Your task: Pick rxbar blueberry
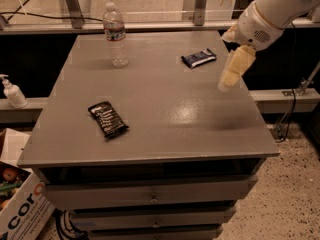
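Wrapper of the rxbar blueberry (199, 58) is dark navy and looks slick, the bar light, thin and slightly bendable; it lies flat near the far right corner of the surface (165, 114). Pinching across its short width at mid-length seems safest. The pincer (229, 79) hovers above the right edge, apart from the bar; it is open

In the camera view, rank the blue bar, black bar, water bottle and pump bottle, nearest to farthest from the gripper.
Gripper over the table's right side.
1. rxbar blueberry, back right.
2. water bottle, back left, and black bar, front left: too close to call.
3. pump bottle, far left.
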Motion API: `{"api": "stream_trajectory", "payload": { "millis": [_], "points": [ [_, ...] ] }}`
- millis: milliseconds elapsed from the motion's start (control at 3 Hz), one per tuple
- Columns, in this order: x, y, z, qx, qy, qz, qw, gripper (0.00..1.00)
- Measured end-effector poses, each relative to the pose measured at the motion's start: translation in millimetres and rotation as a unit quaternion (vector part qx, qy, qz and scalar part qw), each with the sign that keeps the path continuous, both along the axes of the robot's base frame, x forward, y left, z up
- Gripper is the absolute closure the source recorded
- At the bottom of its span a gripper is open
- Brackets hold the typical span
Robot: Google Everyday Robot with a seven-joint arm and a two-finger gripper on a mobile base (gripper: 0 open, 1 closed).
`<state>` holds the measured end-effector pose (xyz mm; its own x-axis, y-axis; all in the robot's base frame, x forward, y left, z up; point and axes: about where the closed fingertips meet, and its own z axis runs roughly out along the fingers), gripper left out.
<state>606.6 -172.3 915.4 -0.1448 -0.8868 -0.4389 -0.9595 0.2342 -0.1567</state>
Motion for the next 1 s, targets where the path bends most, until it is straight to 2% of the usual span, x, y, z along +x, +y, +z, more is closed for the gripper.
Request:
{"api": "stream_trajectory", "payload": {
  "millis": [333, 667, 1000],
  "points": [
    [31, 5, -6, 0.031, -0.009, -0.03, 0.999, 0.0],
    [34, 1, -15, 0.037, -0.005, -0.035, 0.9987, 0.0],
    [55, -7, -31, 0.064, 0.001, -0.067, 0.9957, 0.0]
  ]
}}
